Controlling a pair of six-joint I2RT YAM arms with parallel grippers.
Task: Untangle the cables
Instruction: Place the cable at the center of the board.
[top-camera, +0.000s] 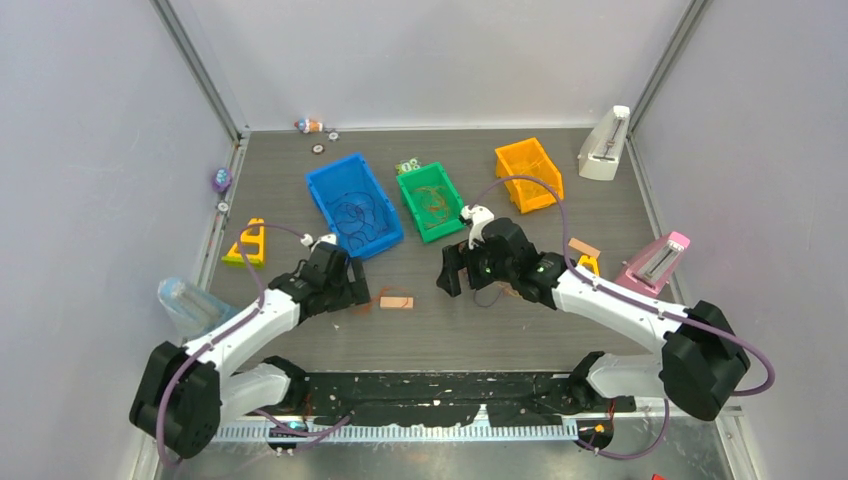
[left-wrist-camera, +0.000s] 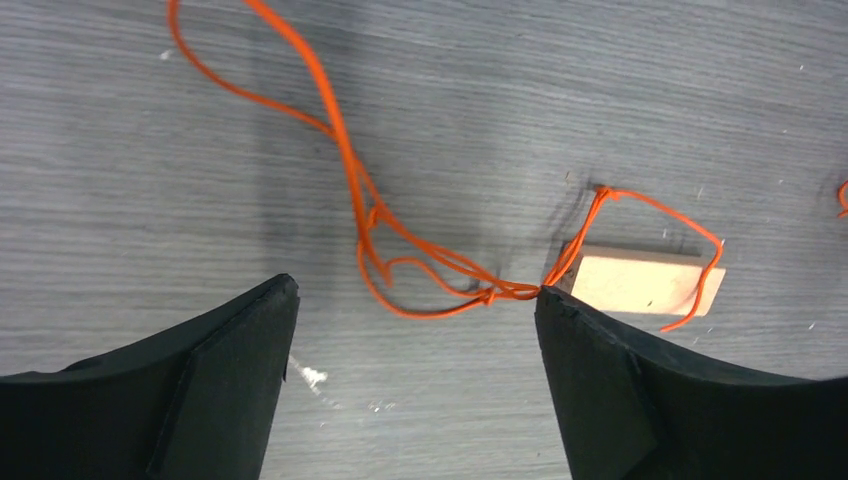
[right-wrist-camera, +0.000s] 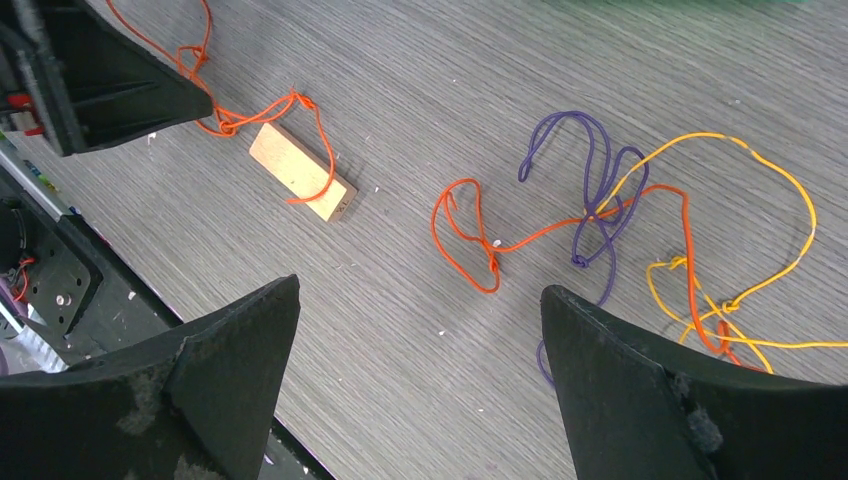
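The left end effector (left-wrist-camera: 415, 300) stands wide open, gripping nothing, over an orange cable (left-wrist-camera: 345, 150) looped around a small wooden block (left-wrist-camera: 640, 282) on the worktop (left-wrist-camera: 150, 150). The right end effector (right-wrist-camera: 420, 295) — also spread wide — hangs above loosely tangled orange, purple and yellow cables (right-wrist-camera: 600, 210) near the block.

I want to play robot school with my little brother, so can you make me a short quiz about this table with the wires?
1. True or false: an orange cable loops over the wooden block.
2. Which cable crosses the yellow cable in front of the right tool? A purple, B green, C white.
3. Fill in: between the blue bin and the orange bin sits a ___ bin.
Key: 1 true. 2 A, the purple cable. 3 green, the green bin.
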